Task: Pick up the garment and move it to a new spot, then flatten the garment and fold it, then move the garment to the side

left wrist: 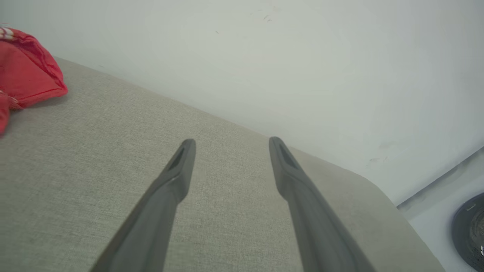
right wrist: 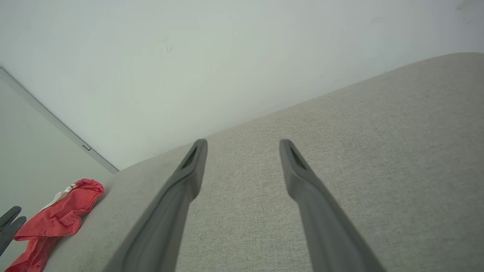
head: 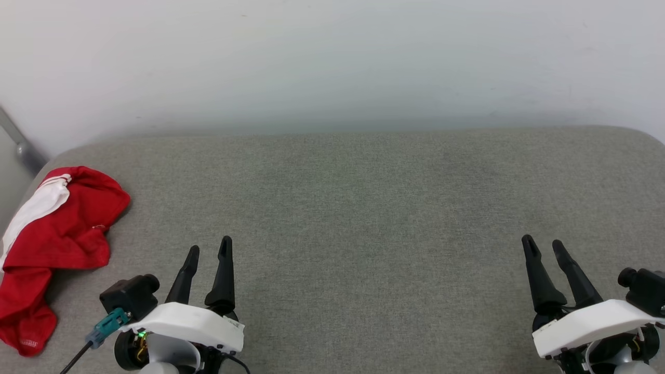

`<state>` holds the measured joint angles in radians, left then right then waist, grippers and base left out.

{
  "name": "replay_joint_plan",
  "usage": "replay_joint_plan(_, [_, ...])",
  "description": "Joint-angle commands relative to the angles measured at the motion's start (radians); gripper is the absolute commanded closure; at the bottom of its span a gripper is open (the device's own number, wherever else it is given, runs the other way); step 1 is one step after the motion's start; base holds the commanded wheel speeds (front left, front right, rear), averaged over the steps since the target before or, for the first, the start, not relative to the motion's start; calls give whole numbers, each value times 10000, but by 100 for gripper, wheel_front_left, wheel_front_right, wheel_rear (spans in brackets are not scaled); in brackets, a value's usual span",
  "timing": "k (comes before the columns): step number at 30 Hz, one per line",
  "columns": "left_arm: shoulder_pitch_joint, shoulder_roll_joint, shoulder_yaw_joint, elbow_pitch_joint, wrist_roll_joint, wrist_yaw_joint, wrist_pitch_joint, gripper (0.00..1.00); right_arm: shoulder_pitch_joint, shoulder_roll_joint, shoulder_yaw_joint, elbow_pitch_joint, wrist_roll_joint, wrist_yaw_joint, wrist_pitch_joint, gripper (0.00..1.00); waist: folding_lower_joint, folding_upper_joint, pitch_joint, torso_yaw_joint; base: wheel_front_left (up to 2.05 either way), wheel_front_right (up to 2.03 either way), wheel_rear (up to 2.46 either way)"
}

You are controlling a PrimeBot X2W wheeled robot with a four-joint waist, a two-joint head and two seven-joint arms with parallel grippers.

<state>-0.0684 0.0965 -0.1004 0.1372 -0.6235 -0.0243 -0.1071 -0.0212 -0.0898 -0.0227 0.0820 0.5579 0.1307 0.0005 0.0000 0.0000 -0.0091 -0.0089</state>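
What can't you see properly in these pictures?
- Head view: the garment lies crumpled; its folds hide any print, and the left edge clips it.
- Left wrist view: left edge cuts off most of the garment.
- Left wrist view: dark round object, clipped by the right edge; unidentifiable.

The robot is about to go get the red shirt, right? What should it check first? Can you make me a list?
1. Left gripper has its jaws apart with nothing in them: ok.
2. Right gripper has its jaws apart with nothing in them: ok.
3. The garment is in sight, crumpled at the left end of the grey surface: ok.
4. The garment is between the left gripper's jaws: not ok. It lies apart from them, further left.
5. There is flat grey surface ahead of both grippers to lay it on: ok.
6. None of the garment hangs over the left edge: cannot tell.
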Motion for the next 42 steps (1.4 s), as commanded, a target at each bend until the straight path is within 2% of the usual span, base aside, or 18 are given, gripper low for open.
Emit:
replay_joint_plan(1, [-111,126,-90,-67,374,113,-121,0,-43,-72,34,-182,-426,0,2,0,0,0,-2,10,0,0,0])
replay_joint_plan(12, [-61,318,-414,-44,1456,513,-425,0,47,-78,121,-300,-1832,0,-70,0,0,0,-47,92,0,0,0])
replay_joint_plan(25, [-114,420,-721,65,2435,551,-727,0,184,52,66,-455,-3118,0,-216,0,0,0,-93,166,0,0,0])
replay_joint_plan(42, [-94,242,-653,346,3440,441,-1102,0,210,206,124,-507,-4543,0,-464,0,0,0,-130,127,0,0,0])
